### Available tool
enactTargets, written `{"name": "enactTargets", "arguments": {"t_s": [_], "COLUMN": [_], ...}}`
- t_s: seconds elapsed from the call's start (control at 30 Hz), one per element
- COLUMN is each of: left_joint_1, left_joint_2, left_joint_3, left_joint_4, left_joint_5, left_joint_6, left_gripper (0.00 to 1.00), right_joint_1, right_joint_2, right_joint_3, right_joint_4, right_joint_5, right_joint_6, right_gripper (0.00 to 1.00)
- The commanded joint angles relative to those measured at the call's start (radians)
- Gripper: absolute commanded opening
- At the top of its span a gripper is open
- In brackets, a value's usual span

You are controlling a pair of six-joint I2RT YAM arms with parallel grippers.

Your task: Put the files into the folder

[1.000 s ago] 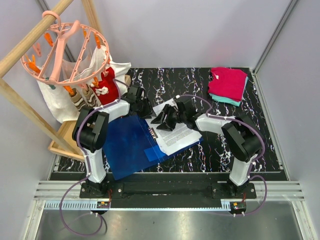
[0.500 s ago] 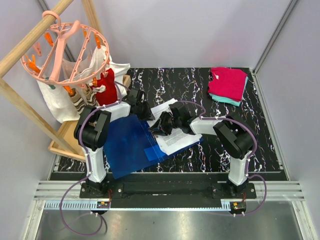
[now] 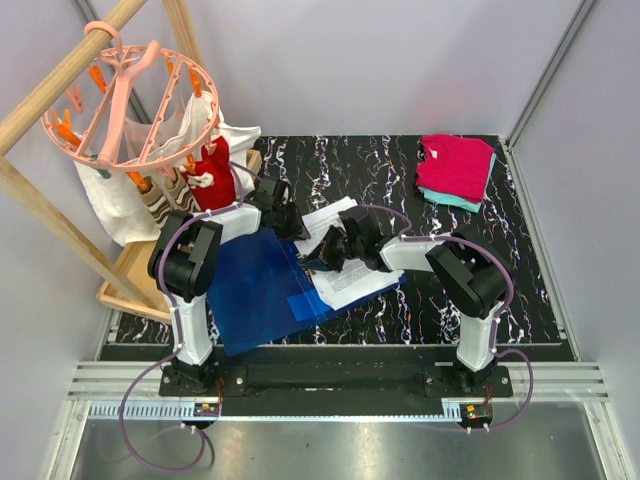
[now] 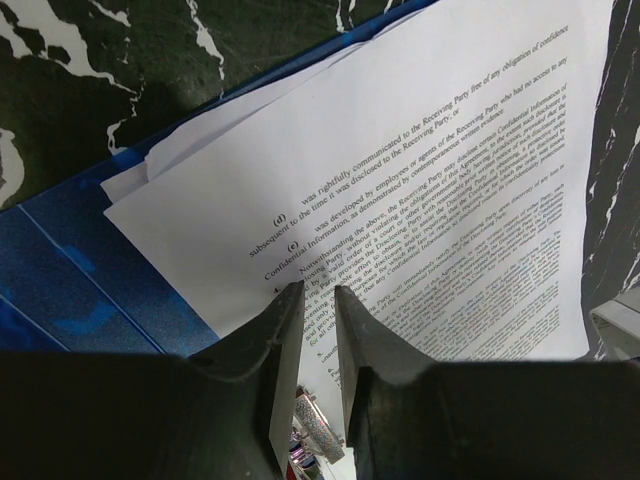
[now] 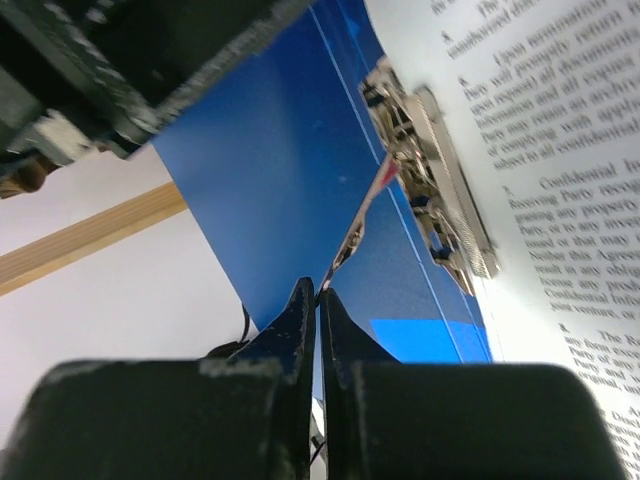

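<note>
The blue folder (image 3: pixel 250 290) lies open on the black marbled table, and the files (image 3: pixel 355 282), white printed sheets, lie over its right half. My right gripper (image 3: pixel 322 255) is low over the folder's spine. In the right wrist view it (image 5: pixel 318 290) is shut on the thin raised lever (image 5: pixel 355 235) of the folder's metal clip (image 5: pixel 440 190), next to the files (image 5: pixel 540 130). My left gripper (image 3: pixel 297 228) hovers at the sheets' far edge. In the left wrist view its jaws (image 4: pixel 318 288) stand a narrow gap apart with nothing in them, above the files (image 4: pixel 420 180) and folder (image 4: pixel 60 270).
Folded pink and teal clothes (image 3: pixel 456 170) lie at the table's back right. A pink round peg hanger (image 3: pixel 130 100) with hanging laundry, wooden poles and a wooden stand (image 3: pixel 125 275) crowd the left side beside my left arm.
My right gripper moved left and down to the folder's spine and shut on the clip lever. My left gripper's jaws narrowed; that arm hardly moved.
</note>
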Motion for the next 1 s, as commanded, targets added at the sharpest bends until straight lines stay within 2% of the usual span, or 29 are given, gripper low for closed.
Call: {"name": "enactTargets", "arguments": {"t_s": [0.0, 0.23, 0.27, 0.3, 0.4, 0.5, 0.67, 0.77, 0.8, 0.83, 0.97], "left_joint_1": [-0.002, -0.022, -0.022, -0.022, -0.03, -0.034, -0.034, -0.036, -0.036, -0.037, -0.048], "left_joint_2": [-0.008, -0.065, -0.073, -0.089, -0.138, -0.191, -0.313, -0.307, -0.3, -0.28, -0.258], "left_joint_3": [-0.009, 0.055, 0.069, 0.087, 0.138, 0.108, -0.095, -0.133, -0.139, -0.141, -0.144], "left_joint_4": [-0.027, -0.059, -0.08, -0.096, -0.172, -0.251, -0.199, -0.18, -0.179, -0.179, -0.165], "left_joint_5": [-0.046, -0.04, -0.03, -0.019, 0.012, -0.063, -0.158, -0.187, -0.195, -0.197, -0.25], "left_joint_6": [0.09, 0.179, 0.184, 0.193, 0.192, 0.117, 0.017, -0.032, -0.039, -0.045, -0.1], "left_gripper": [0.27, 0.35, 0.38, 0.46, 0.56, 0.55, 0.5, 0.47, 0.46, 0.4, 0.34], "right_joint_1": [0.009, 0.009, 0.009, 0.009, 0.009, 0.009, 0.007, 0.007, 0.007, 0.007, 0.007], "right_joint_2": [0.001, 0.047, 0.049, 0.051, 0.052, 0.043, 0.038, 0.047, 0.043, 0.043, 0.028], "right_joint_3": [-0.028, -0.034, -0.037, -0.044, -0.044, -0.045, -0.048, -0.039, -0.037, -0.037, -0.036], "right_joint_4": [-0.01, -0.136, -0.14, -0.14, -0.14, -0.139, -0.133, -0.125, -0.125, -0.123, -0.125], "right_joint_5": [0.039, 0.102, 0.107, 0.113, 0.105, 0.11, 0.116, 0.102, 0.101, 0.101, 0.096], "right_joint_6": [-0.053, -0.221, -0.231, -0.232, -0.245, -0.254, -0.255, -0.251, -0.251, -0.252, -0.26], "right_gripper": [0.0, 0.0, 0.0, 0.0, 0.0, 0.0, 0.0, 0.0, 0.0, 0.0, 0.0]}}
